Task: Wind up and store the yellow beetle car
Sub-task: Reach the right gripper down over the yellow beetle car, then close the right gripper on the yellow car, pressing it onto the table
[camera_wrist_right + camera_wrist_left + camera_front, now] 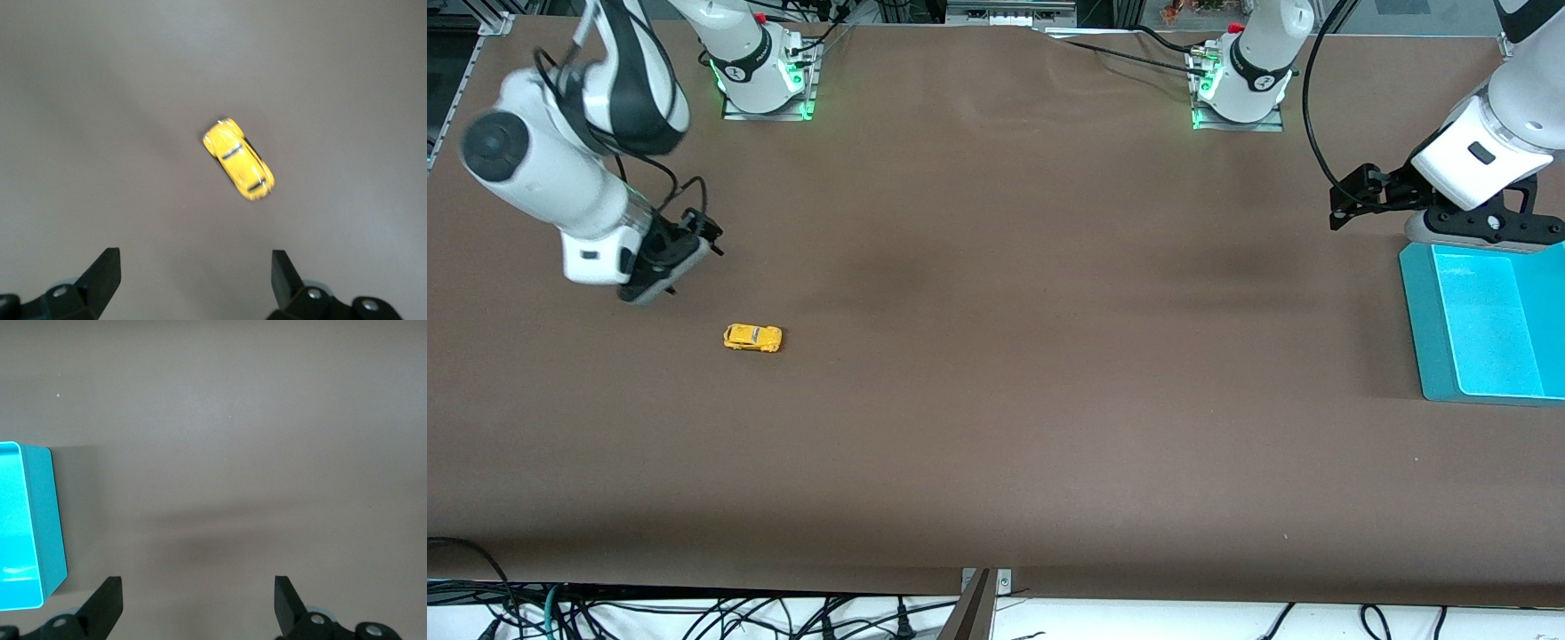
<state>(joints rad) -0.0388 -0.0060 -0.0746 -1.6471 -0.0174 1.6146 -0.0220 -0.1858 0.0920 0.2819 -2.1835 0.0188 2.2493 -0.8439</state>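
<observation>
Right gripper (193, 280), jaws wide, hovers near the yellow beetle car (752, 338); left gripper (198, 607) waits, wide, by a teal bin (1432, 347).

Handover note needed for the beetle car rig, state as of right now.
Right gripper: open, empty, up over bare table beside the yellow beetle car.
Left gripper: open, empty, waiting above the table next to the teal bin.
Car: on its wheels on the table at the right arm's end, untouched.
Bin: at the left arm's end; nothing visible in the part in view.
Done: nothing yet.
Left: grasp the car, wind it, put it in the bin.
</observation>
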